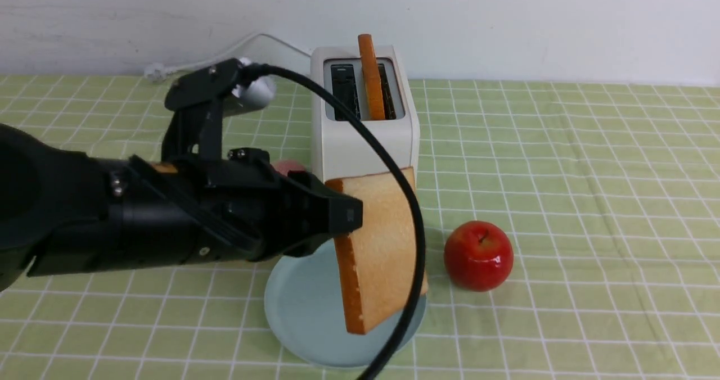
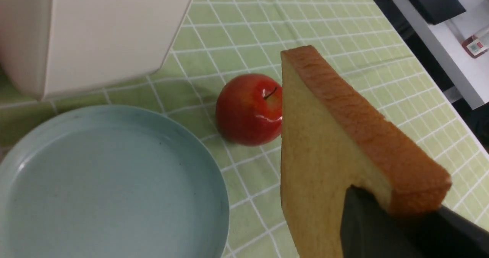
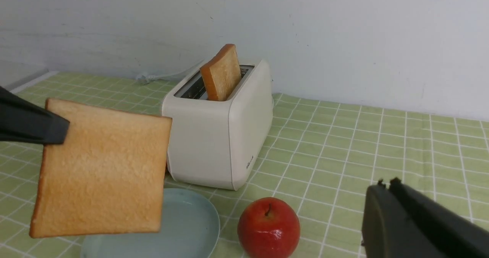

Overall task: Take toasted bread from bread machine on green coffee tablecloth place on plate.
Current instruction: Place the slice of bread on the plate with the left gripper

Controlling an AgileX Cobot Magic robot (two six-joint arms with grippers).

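My left gripper [image 1: 344, 218] is shut on one slice of toasted bread [image 1: 378, 250], gripping its upper corner. The slice hangs on edge well above the pale blue-grey plate [image 1: 301, 312], which lies bare in front of the bread machine [image 1: 363, 116] on the green coffee tablecloth [image 1: 590, 211]. In the left wrist view the held slice [image 2: 324, 151] stands beside the plate [image 2: 107, 181]. A second slice [image 1: 371, 76] sticks up from the toaster's right slot. My right gripper [image 3: 386, 183] is shut and empty, hovering over the cloth to the right of the apple; the front view does not show it.
A red apple [image 1: 478, 254] rests on the cloth just right of the plate. The toaster's white cord [image 1: 225, 54] runs along the back wall to a plug. Something pink [image 1: 288, 167] peeks out behind my left arm. The table's right edge [image 2: 439, 94] shows in the left wrist view.
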